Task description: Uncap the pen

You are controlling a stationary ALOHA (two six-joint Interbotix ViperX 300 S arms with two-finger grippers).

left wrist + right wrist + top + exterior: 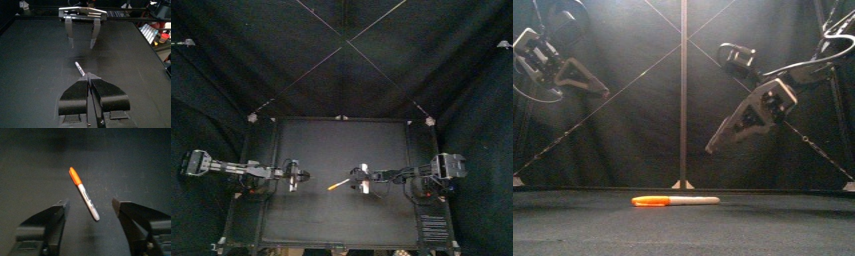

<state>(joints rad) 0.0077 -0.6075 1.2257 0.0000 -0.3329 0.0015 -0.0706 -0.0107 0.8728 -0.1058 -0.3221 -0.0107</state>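
The right gripper (82, 46) hangs tilted, jaws wide apart and empty, directly above the orange-capped white marker pen (676, 200) lying flat on the table. The raised left gripper (89, 76) appears closed on nothing.

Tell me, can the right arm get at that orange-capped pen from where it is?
Probably yes. The right tool hangs open over the pen, which lies alone on the table, and nothing stands between them.
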